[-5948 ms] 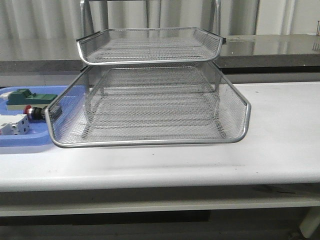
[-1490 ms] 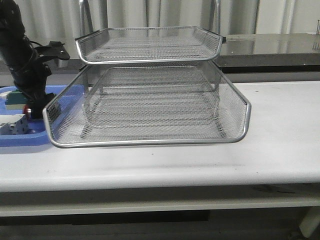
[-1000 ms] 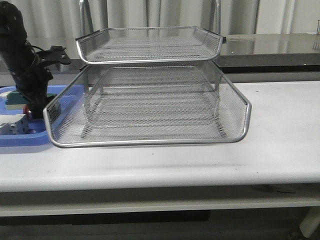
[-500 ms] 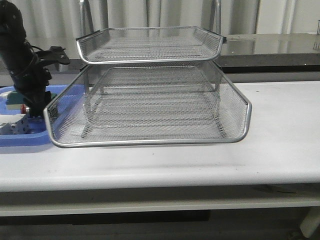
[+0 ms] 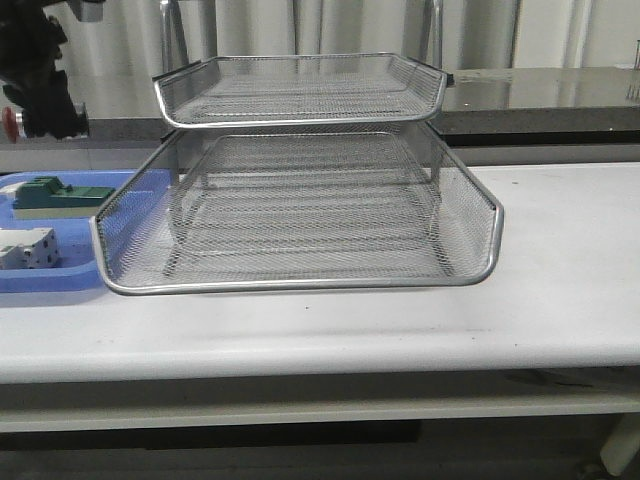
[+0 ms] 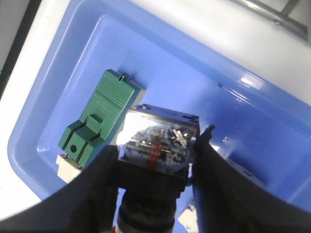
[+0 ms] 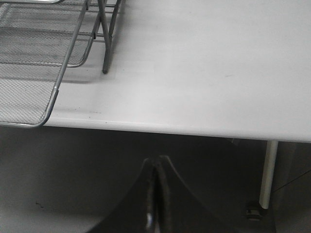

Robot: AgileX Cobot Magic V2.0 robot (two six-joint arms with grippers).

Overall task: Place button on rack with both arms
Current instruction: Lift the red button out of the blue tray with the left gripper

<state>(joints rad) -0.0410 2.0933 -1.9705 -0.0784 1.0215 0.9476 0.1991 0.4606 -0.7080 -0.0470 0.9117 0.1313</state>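
Left wrist view: my left jaws (image 6: 155, 167) clamp the button (image 6: 158, 143), raised above blue tray (image 6: 43, 97), left of rack (image 5: 300, 180). Right jaws (image 7: 156, 191) pressed together, off the counter (image 7: 204, 63).

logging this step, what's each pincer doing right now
Left pincer: closed on the button, lifted above the blue tray.
Right pincer: closed, holding nothing.
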